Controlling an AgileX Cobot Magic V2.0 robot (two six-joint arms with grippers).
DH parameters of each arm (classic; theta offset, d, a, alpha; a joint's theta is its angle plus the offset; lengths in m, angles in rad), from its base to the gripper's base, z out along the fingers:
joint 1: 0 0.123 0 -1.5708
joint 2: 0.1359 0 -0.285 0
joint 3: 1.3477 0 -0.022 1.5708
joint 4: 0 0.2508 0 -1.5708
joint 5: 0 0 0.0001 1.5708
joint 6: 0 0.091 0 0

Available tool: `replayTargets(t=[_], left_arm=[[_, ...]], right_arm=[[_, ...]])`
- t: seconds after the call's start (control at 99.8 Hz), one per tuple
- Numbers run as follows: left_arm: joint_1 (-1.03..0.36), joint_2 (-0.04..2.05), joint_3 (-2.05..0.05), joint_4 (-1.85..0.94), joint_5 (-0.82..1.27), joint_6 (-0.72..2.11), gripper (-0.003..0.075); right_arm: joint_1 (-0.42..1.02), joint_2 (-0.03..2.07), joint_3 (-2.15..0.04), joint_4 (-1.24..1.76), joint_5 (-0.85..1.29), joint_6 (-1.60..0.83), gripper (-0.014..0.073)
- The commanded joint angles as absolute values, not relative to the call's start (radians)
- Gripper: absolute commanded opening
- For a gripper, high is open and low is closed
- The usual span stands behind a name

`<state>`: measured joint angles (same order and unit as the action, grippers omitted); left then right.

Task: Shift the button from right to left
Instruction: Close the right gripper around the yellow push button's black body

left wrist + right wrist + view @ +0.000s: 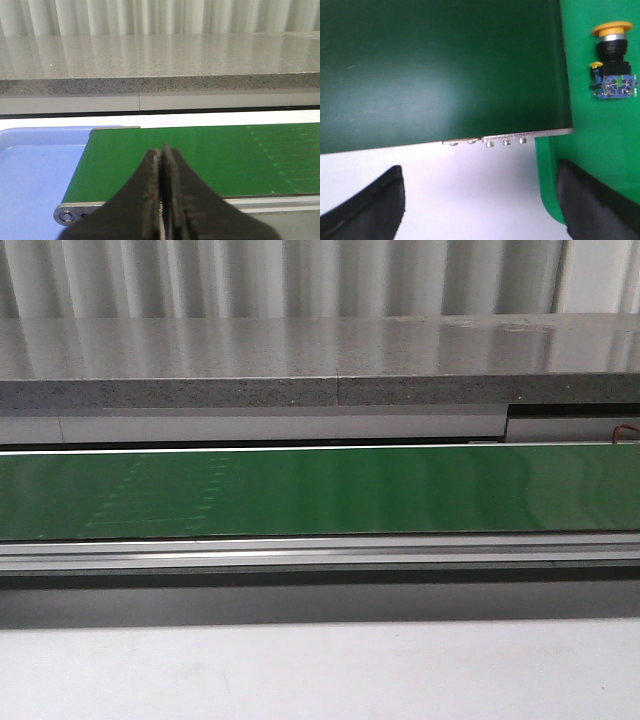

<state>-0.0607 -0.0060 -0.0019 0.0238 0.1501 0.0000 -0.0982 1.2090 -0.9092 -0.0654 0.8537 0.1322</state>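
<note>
No writing or brand can be read anywhere. One pale blue plastic tray (35, 170) lies against the left end of the long dark green conveyor belt (320, 492). The left gripper (161, 200) is clenched, holding nothing. The right gripper (480, 200) is spread wide. One blue-bodied, yellow-capped push-button (612, 62) lies untouched in a bright green plastic tray (600, 145) beside the belt's right end.

My left gripper (161, 200) has its two black fingers pressed together with only a thin seam between them, holding nothing. My right gripper (480, 200) has its fingers (370, 205) spread wide apart, also holding nothing. Neither arm shows in my front view.
</note>
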Motion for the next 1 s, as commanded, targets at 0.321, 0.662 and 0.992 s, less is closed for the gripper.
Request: replayTargets(t=[0.321,0.662,0.992], left_arm=[[-0.061,-0.04,0.024,0.022,0.073,-0.007,-0.002],[-0.061,-0.04,0.024,0.022,0.073,-0.007,-0.002],[-0.061,-0.04,0.024,0.022,0.073,-0.007,-0.002]], right_arm=[[-0.402,1.4,-1.076,-0.045,0.823,0.132,0.0631],[-0.543,1.555,-1.137,-0.019,0.77,0.132,0.0555],[-0.541,1.724,-1.216,-0.017,0.8,0.029,0.0555]])
